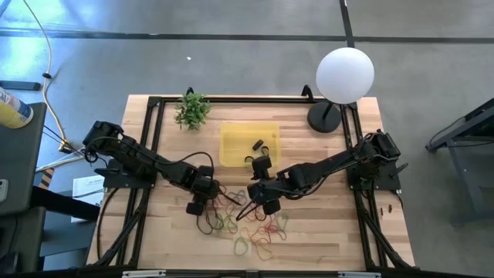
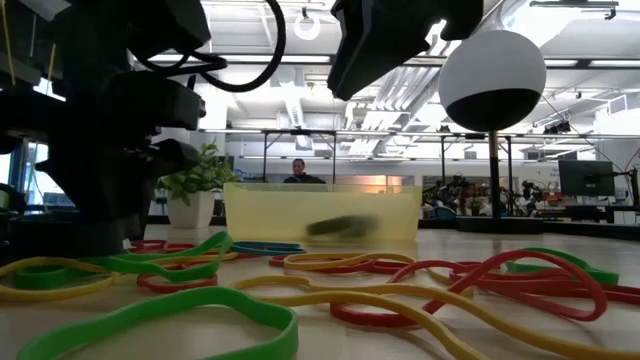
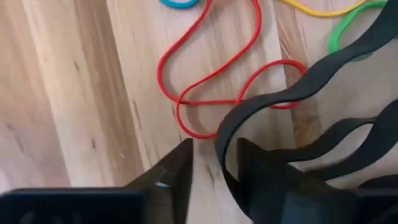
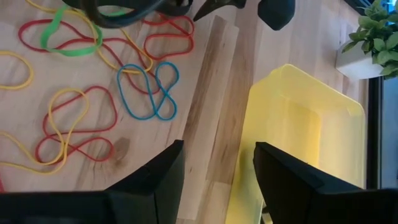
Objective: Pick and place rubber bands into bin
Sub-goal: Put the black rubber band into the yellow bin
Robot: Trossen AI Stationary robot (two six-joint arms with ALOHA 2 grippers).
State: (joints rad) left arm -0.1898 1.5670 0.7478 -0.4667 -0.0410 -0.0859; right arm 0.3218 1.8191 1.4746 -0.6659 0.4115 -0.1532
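Several rubber bands (image 1: pixel 255 228) in red, yellow, green and black lie loose on the near half of the wooden table. The yellow bin (image 1: pixel 231 143) stands behind them with dark pieces (image 1: pixel 258 144) inside. My left gripper (image 1: pixel 197 207) is low over the left end of the pile. It is open, its fingers (image 3: pixel 214 149) either side of the bent end of a wavy black band (image 3: pixel 311 81), beside a red band (image 3: pixel 211 68). My right gripper (image 1: pixel 258 197) is open and holds nothing; it hangs raised (image 2: pixel 400 40) between the pile and the bin (image 4: pixel 292 118), near a blue band (image 4: pixel 149 90). My left gripper has the black band's bent end (image 3: pixel 222 146) lying against the inner side of one finger (image 3: pixel 261 174). A strip of bare wood shows between the band and the other finger, so the band is not pinched. The band lies flat on the table, running away from the fingers.
A small green plant (image 1: pixel 191 110) stands at the far left corner. A white globe lamp (image 1: pixel 343 73) on a black base (image 1: pixel 324 117) stands at the far right. Black frame rails run along the table's sides. A person (image 2: pixel 297 172) shows far behind the bin.
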